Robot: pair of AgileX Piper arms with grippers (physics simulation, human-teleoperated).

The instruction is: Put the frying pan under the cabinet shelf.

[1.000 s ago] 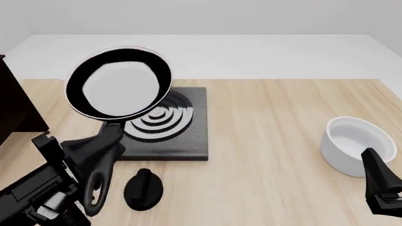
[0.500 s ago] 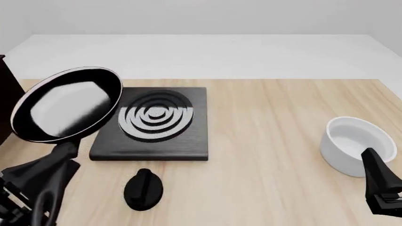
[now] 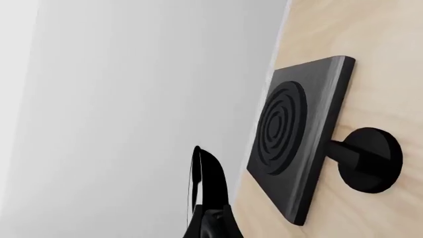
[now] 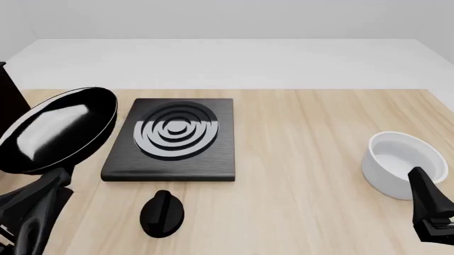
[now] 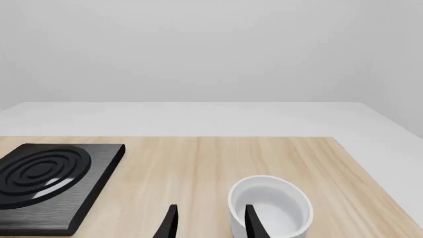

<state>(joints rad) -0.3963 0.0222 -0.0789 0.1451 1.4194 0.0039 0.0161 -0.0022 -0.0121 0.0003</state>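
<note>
The left gripper (image 4: 32, 218), mostly cut off, is pinching the tilted frying pan (image 4: 57, 130); the cabinet shelf (image 4: 8, 93) is barely showing; the right gripper (image 5: 208, 220) is hanging spread.

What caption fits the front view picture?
Left gripper carries tilted round black frying pan beside flat black stove plate on wooden table.

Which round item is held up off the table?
The frying pan, tilted at the left; the white bowl and black knob rest on the wood.
</note>
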